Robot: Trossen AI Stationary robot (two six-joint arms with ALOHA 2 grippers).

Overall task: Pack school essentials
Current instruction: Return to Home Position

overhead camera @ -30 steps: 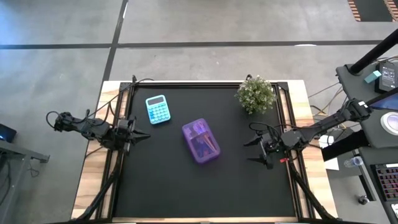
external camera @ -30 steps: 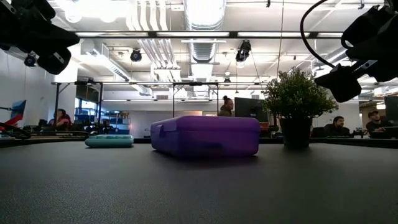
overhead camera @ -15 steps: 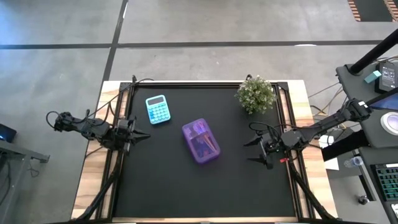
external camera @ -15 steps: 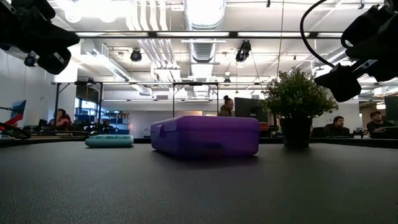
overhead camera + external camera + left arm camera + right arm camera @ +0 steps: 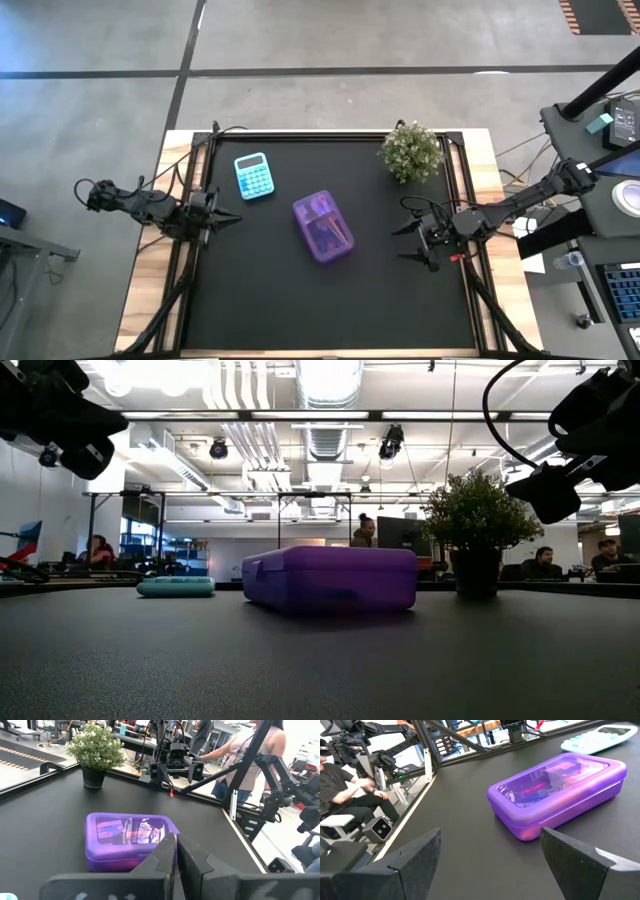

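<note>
Purple translucent plastic box [image 5: 323,228] sits on the bench [image 5: 260,290] between my pinched left fingers [image 5: 165,860] and wide right fingers [image 5: 585,865]; contents [image 5: 540,787] unclear.

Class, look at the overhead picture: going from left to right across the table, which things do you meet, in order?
In order: left gripper → blue calculator → purple box. The potted plant and right gripper come last, overlapping across, so unranked.
</note>
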